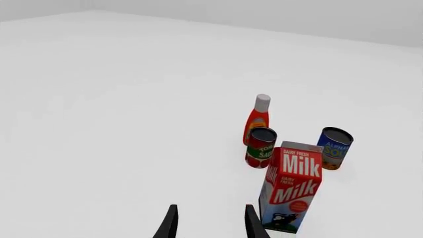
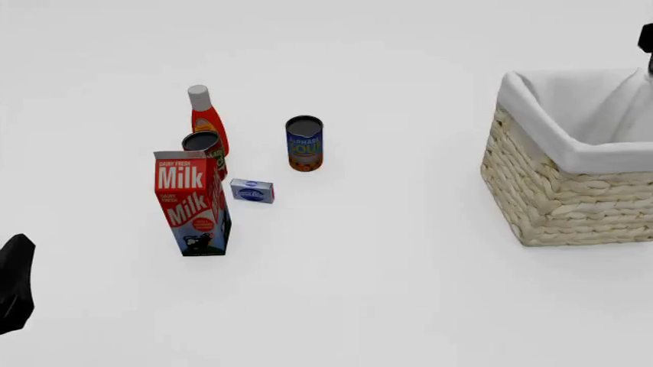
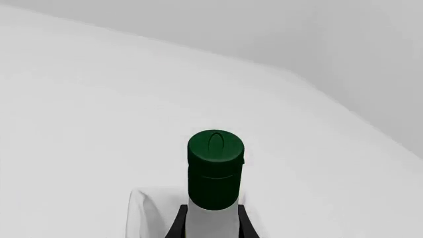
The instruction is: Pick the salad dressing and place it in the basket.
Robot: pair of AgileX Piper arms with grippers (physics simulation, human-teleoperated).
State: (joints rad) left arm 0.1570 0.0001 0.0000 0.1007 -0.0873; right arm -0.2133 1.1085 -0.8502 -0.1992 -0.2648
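In the right wrist view the salad dressing (image 3: pixel 215 163), a white bottle with a dark green cap, stands upright between the fingers of my right gripper (image 3: pixel 210 227), which is shut on its neck. A corner of white cloth lining (image 3: pixel 140 210) shows just below and beside it. In the front view the basket (image 2: pixel 556 187), straw wicker with white lining, sits at the right. A dark bit of the right arm (image 2: pixel 646 38) shows at the frame edge above its far corner, and the bottle is out of that view. My left gripper (image 1: pixel 210 224) is open and holds nothing, near the milk carton.
A milk carton (image 2: pixel 191 202), an orange-red bottle with a white cap (image 2: pixel 207 115), a tomato sauce can (image 2: pixel 204 149), a blue soup can (image 2: pixel 304 143) and a small blue-and-white box (image 2: pixel 251 190) stand grouped at the left. The left arm (image 2: pixel 15 294) shows at the lower left edge.
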